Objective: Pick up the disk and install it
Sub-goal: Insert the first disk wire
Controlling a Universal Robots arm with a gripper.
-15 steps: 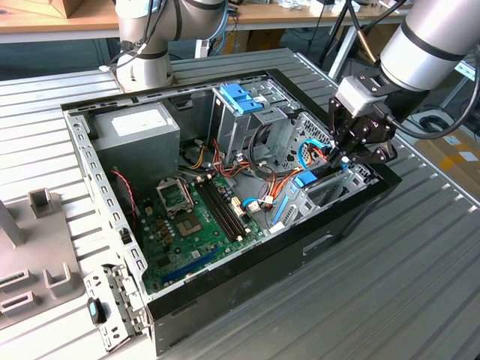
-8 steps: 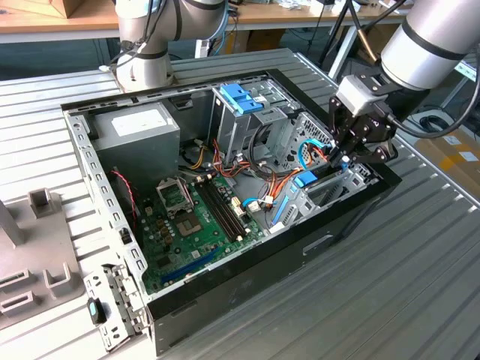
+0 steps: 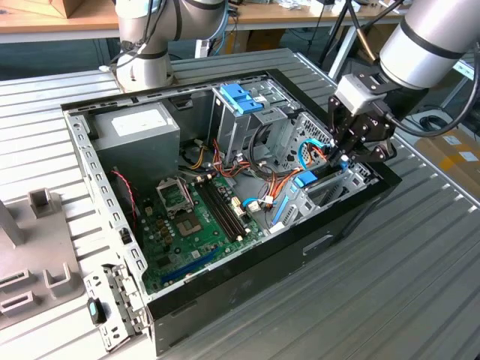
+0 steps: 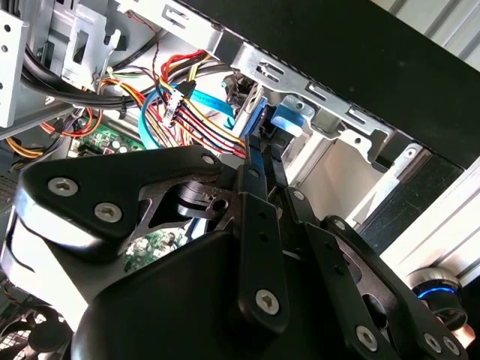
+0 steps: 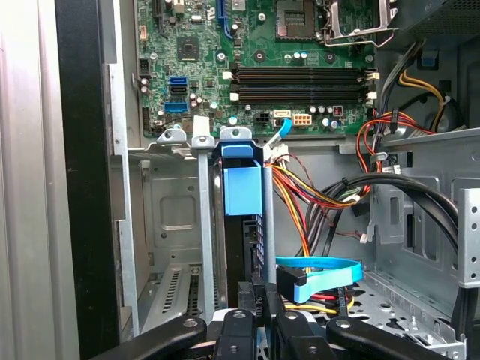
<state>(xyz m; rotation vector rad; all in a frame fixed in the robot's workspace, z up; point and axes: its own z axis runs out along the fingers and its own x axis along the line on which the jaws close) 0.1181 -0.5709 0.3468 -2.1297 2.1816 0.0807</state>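
Blue-railed disk (image 5: 244,225) upright in bay, one gripper (image 5: 264,296) closed on it

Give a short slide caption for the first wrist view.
Claw shut on the disk, seated upright in its bay slot.

Disk (image 5: 244,191): bright blue carrier, dark body below it. Same blue shows on the latch (image 3: 238,98) atop the grey metal drive cage (image 3: 259,120).

Hand (image 3: 346,154): black links, silver screw heads. Arm (image 3: 439,37) above it: pale grey shell with a black band.

Circuit board (image 3: 191,225): green, black memory slots, a blue slot along one edge.

Cables (image 5: 315,191): red, yellow, orange and black bundle; one flat light-blue ribbon (image 5: 322,270).

Computer case (image 3: 322,232): black outer wall, bare silver-grey metal inside. Power box (image 3: 135,131): grey with a white label.

Desk (image 3: 390,300): light grey, ribbed in parallel stripes.
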